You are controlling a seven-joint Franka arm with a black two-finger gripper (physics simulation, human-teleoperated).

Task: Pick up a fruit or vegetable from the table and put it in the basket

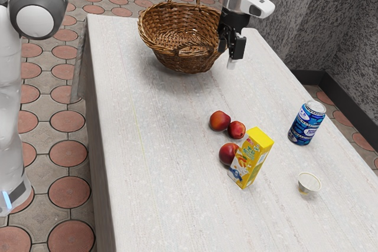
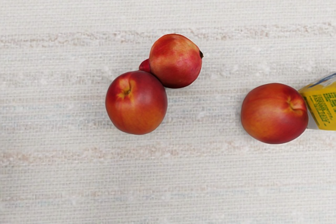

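The pincer, open or closed I cannot tell, hangs above a pale table amid reddish tiles.

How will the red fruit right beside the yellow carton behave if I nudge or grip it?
The red fruit is round and sits on a flat table, so a nudge would probably roll it. Its skin looks smooth, so an off-centre grip may slip. Pushed toward the tall, narrow yellow carton, it could tip that over.
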